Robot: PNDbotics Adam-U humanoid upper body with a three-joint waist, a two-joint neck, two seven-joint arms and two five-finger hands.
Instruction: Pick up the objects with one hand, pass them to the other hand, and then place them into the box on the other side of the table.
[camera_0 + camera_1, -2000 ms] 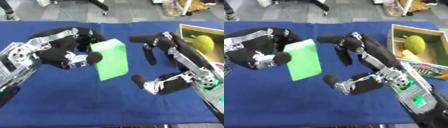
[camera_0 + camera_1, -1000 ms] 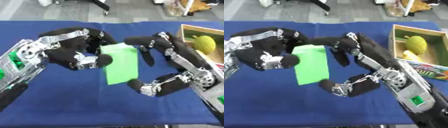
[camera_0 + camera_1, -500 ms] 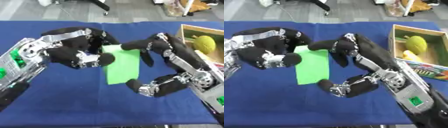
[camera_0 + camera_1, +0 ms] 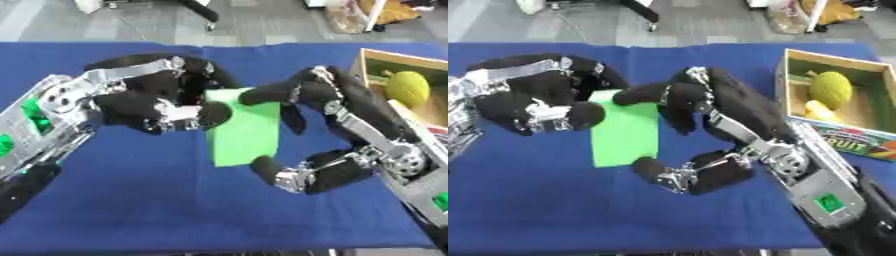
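left eye view: a flat, smooth bright green block [image 4: 246,127], rectangular and matte, stands upright above the blue cloth-covered table [image 4: 131,210], about mid-table. the left hand [image 4: 153,102], black padded palm with silver metal links along the fingers, is curled round the block's left edge, its rounded thumb pressed on the green face. the right hand [image 4: 328,107] comes in from the right: its black fingers [image 4: 271,92] hook over the block's top right corner, and its thumb [image 4: 267,167], a blunt black tip on a silver jointed stem, sits at the block's lower right corner, so the block is pinched between them. both hands have hold of the same block at once. at the right edge stands a wooden box [image 4: 369,70] with printed, coloured walls, and inside it a knobbly yellow-green fruit [image 4: 407,87].

right eye view: the box shows more fully here, square and open-topped, with the rough-skinned fruit beside a smooth yellow piece [image 4: 820,110] whose kind cannot be told. the box's near wall is printed with coloured lettering. the right forearm [image 4: 824,195] is a grey metal housing with a small green square on it. the block hangs left of the box, well apart from it, between the two hands.
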